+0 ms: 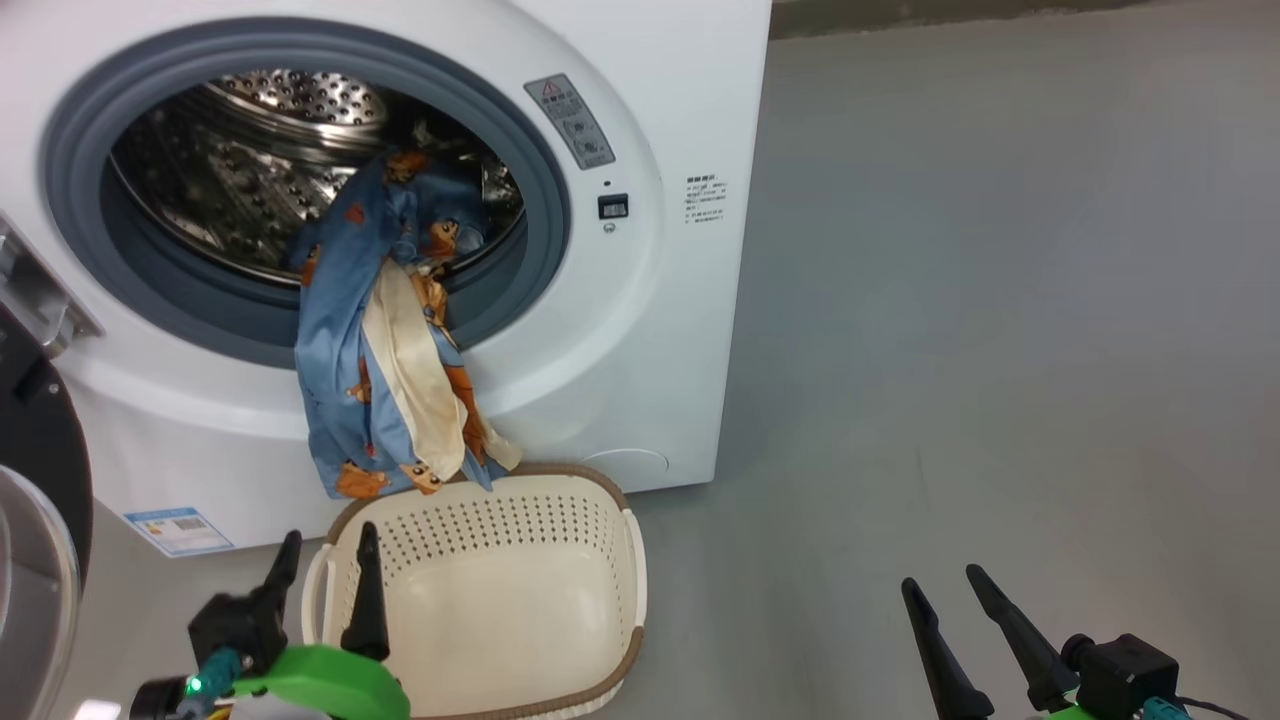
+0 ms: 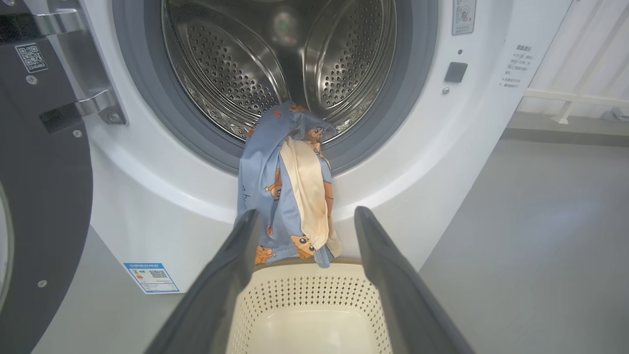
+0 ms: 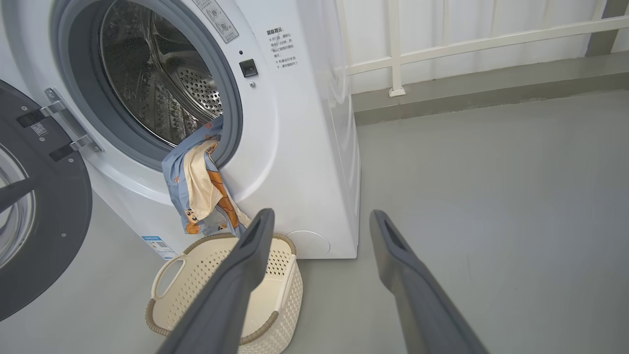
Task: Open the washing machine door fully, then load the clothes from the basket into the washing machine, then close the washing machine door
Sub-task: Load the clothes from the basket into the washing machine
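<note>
Everything is placed off the washing machine [image 1: 640,330]. The washing machine door [image 1: 40,450] stands swung wide at the machine's left side, on its metal hinge, which leaves the mouth free for my arms. The basket [image 1: 480,530] sits on the floor close against the machine's front, straight below the mouth, so I judge the lift from it to be short. It looks empty.

The clothes [image 1: 370,380] are only half loaded. Their top lies inside the drum, and the rest drapes over the grey gasket [image 1: 80,250] and down the machine's front, with the hem reaching the basket's back rim. If the door shut now, I expect it would trap the fabric.

My left pincer [image 1: 330,532] hovers over the basket's left end, below the mouth, with its fingers apart and nothing held. My right pincer [image 1: 938,576] hangs over bare floor off the machine's right corner, likewise spread and empty.

A blue label sticker [image 1: 180,530] with a QR code is at the front's lower left. A grey warning sticker [image 1: 570,120] with a triangle sits right of the mouth, and a block of small print [image 1: 706,200] lies further right. The door carries a QR sticker [image 2: 30,56]. None of the writing is legible.
</note>
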Robot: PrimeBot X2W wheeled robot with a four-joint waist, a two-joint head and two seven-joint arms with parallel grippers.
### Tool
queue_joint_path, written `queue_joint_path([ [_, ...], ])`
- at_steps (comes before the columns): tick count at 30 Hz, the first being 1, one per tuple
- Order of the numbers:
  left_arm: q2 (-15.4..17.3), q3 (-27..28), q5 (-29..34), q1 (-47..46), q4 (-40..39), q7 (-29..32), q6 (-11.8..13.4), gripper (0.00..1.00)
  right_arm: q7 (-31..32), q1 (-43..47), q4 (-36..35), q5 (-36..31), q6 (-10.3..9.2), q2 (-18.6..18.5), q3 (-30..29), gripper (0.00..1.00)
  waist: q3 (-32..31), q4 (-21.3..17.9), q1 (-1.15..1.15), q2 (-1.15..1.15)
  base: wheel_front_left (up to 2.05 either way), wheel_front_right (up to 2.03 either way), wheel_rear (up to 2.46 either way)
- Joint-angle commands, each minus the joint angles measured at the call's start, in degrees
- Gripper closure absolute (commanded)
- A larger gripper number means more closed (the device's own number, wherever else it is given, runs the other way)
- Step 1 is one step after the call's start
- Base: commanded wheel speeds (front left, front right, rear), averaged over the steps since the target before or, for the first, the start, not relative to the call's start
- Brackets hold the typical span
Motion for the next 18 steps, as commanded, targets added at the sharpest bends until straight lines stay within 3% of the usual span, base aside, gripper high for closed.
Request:
queue_joint_path([
  [1,0.71,1.99,-0.73,-3.67,0.77,-0.37,-0.29,0.00,-0.28,-1.57,-1.57,-0.53,0.09,-0.55,1.00,0.00,1.28,-0.03,0.00,0.00,0.00,0.00,0.00],
  [18,0.71,1.54,-7.40,-28.62,31.73,-0.37,-3.30,0.00,-0.28,-5.61,-1.51,-0.42,0.09,-0.86,1.67,0.00,7.93,-1.41,0.00,0.00,0.00,0.00,0.00],
])
